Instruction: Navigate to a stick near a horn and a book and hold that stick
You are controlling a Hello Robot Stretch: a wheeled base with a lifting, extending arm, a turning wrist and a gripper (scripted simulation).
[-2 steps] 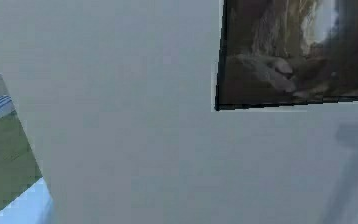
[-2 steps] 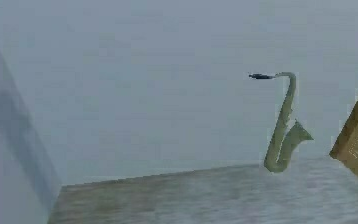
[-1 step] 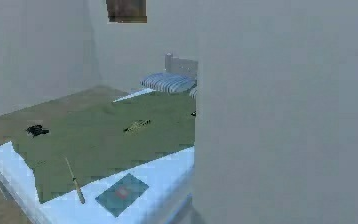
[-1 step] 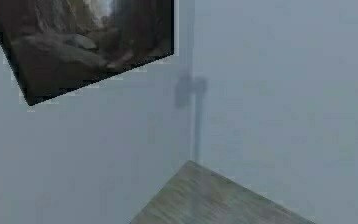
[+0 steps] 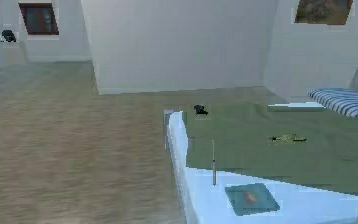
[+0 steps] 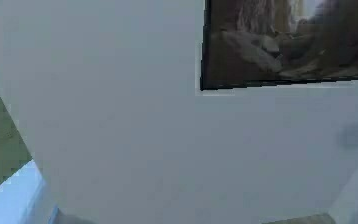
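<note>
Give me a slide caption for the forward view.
Green-covered bed: thin stick beside a teal book at the near corner, striped pillow far right.

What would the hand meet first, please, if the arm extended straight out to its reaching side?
Most likely the plain white wall, just below the framed picture in the arm side view. How close that wall stands is unclear.

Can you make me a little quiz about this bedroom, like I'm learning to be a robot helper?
1. True or false: the teal book lies on the bed.
2. What colour is the blanket? A red, B green, C yellow.
3. Fill in: in the forward view, the thin stick stands just ___ of the book.

Key: 1 true; 2 B; 3 left.
</note>
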